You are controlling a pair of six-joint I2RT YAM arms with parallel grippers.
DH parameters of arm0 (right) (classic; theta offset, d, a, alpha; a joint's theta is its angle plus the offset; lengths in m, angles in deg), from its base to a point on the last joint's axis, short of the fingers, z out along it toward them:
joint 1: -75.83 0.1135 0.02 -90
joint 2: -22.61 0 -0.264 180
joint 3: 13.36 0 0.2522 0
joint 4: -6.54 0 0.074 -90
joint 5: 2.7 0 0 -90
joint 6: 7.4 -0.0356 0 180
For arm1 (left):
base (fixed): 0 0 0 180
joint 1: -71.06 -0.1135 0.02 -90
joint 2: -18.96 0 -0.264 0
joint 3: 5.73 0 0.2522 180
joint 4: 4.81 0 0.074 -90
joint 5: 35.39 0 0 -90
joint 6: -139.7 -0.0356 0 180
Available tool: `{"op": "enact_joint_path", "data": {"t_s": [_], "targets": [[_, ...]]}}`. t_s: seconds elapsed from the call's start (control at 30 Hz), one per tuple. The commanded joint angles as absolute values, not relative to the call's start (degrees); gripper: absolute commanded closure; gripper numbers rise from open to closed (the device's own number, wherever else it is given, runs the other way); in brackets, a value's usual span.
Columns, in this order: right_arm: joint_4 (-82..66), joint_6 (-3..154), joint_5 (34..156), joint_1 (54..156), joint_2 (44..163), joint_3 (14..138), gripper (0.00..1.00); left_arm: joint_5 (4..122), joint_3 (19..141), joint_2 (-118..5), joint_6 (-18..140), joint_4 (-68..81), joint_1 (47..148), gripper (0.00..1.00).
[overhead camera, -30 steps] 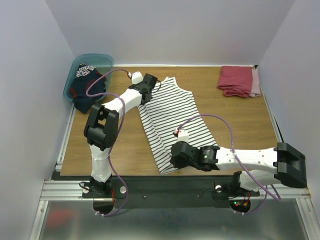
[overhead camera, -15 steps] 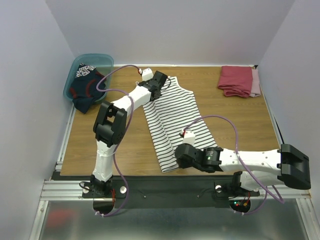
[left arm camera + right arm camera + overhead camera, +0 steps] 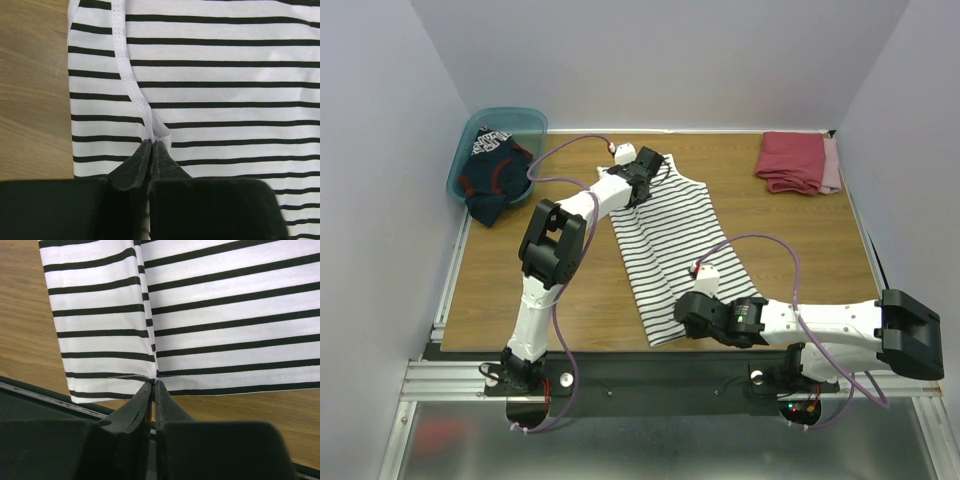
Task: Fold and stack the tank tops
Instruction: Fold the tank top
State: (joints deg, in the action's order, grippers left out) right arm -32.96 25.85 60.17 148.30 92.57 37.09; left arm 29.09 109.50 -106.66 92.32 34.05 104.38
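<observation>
The left gripper [image 3: 151, 144] pinches the white trim of the striped top [image 3: 675, 230] toward the table's [image 3: 800, 250] far side. The right gripper [image 3: 153, 384] pinches its hem at the near edge. Bare wood flanks it.

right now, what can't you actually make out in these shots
- top view: fingertips of the left gripper and right gripper, hidden under their own wrists
- wrist views: how deep the striped tank top sits between the shut fingers, hidden by them; its outline, cut off by the edges
- top view: navy tank top, bunched in the teal bin, print too small
- top view: red cloth, layers too small
</observation>
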Motion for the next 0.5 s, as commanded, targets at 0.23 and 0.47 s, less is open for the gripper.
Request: {"op": "enact_joint_path", "data": {"t_s": [0.23,0.47], "targets": [[-42.5,24.9,52.5,148.8,92.3,43.0,0.48,30.4,106.4,-101.5,89.8,25.5,104.5,0.52],[-42.3,28.5,51.7,150.4,101.4,50.9,0.59,30.7,97.6,-95.3,94.3,23.5,102.3,0.63]]}}
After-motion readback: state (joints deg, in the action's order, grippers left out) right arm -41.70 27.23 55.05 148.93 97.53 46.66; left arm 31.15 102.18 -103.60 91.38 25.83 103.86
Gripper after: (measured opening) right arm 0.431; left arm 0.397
